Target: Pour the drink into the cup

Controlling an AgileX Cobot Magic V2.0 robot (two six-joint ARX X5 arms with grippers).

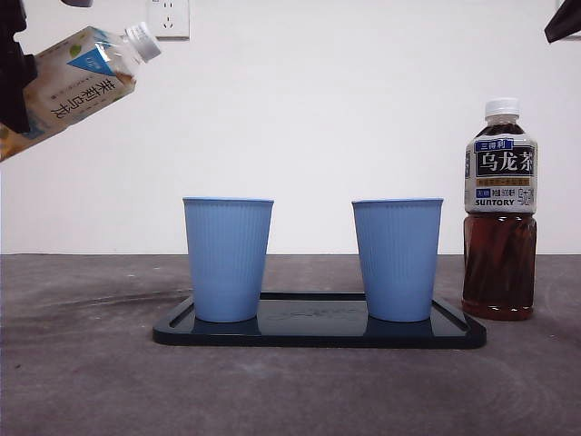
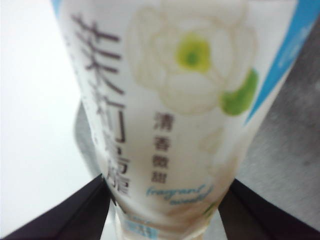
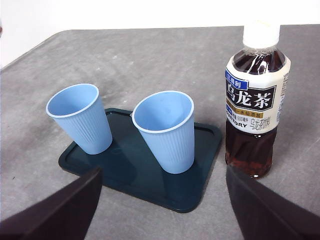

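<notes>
1. Front view: a pale tea bottle [image 1: 77, 80] is held high at the upper left, tilted with its neck raised and its white cap [image 1: 143, 40] seen in place.
2. The left gripper [image 2: 165, 200] is closed around that bottle's body; in the left wrist view its two jaws are pressed against either side of the label.
3. Two blue cups stand upright on a dark tray [image 1: 318, 332]: a left cup [image 1: 228, 259] and a right cup [image 1: 397, 259], apart from each other. Both look empty in the right wrist view.
4. The bottle's mouth is placed well above the left cup and off to its outer side, not over the rim.
5. A dark tea bottle [image 1: 499, 209] stands capped and upright just beside the tray's right end, untouched.
6. The right gripper [image 3: 162, 210] hangs above the table with its jaws spread wide and nothing between them; it is judged to be waiting.
7. The step in hand is judged to be the carry toward a cup, with pouring not yet begun.
8. The cap appears to be screwed on, though this cannot be confirmed from the small, angled glimpse of it. If so, nothing can be poured until it is removed.
9. The next move calls for the mouth to be brought over a cup's opening and lowered closer, then the neck tipped downward slowly.
10. The light cups could be knocked over, so the rim should not be touched.
</notes>
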